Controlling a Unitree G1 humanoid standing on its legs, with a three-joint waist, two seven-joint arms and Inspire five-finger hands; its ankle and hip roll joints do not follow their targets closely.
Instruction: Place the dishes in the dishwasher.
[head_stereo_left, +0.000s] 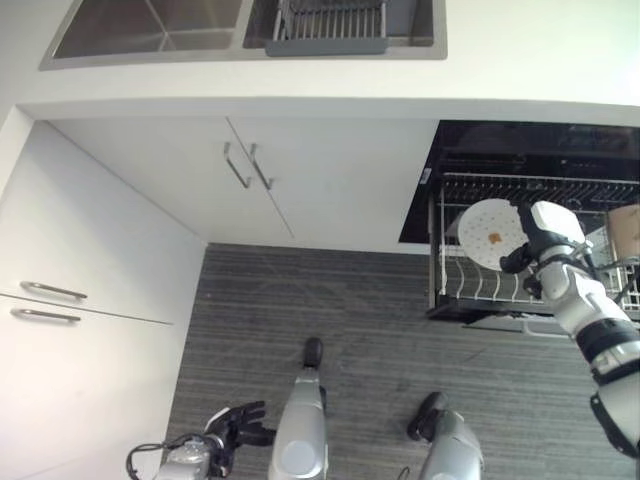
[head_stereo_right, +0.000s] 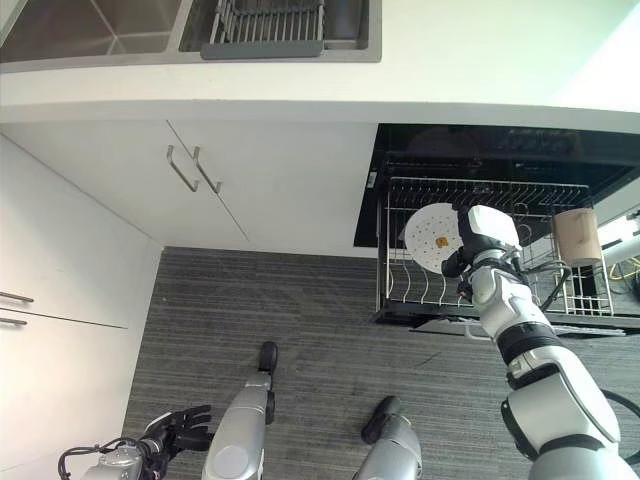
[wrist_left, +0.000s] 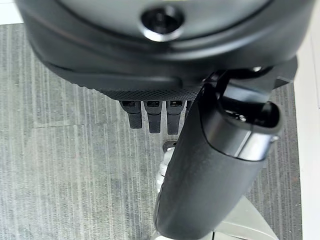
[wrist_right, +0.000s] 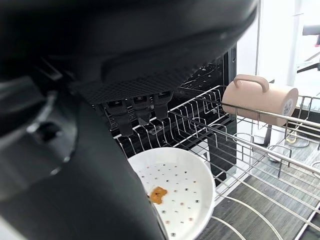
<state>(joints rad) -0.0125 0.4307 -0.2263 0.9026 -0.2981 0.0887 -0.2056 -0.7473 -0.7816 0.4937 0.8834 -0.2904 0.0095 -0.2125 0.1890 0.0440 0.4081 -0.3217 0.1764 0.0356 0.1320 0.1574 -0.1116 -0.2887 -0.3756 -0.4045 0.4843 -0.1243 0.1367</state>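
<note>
A white plate (head_stereo_left: 490, 232) with coloured dots and an orange mark rests leaning in the pulled-out dishwasher rack (head_stereo_right: 480, 190). My right hand (head_stereo_right: 482, 240) is open beside its edge. In the right wrist view the plate (wrist_right: 175, 195) rests in the rack's wire tines, beside my hand (wrist_right: 75, 150). A beige mug (head_stereo_right: 577, 235) lies on its side at the rack's right end. My left hand (head_stereo_left: 238, 422) hangs low by the floor with relaxed fingers and holds nothing.
The open dishwasher (head_stereo_left: 530, 150) sits under the white counter (head_stereo_left: 520, 70), right of cabinet doors with metal handles (head_stereo_left: 245, 165). A sink with a grey drying rack (head_stereo_left: 330, 25) lies in the counter. Drawers (head_stereo_left: 45, 300) stand at the left. Grey floor (head_stereo_left: 330, 300) spreads in front.
</note>
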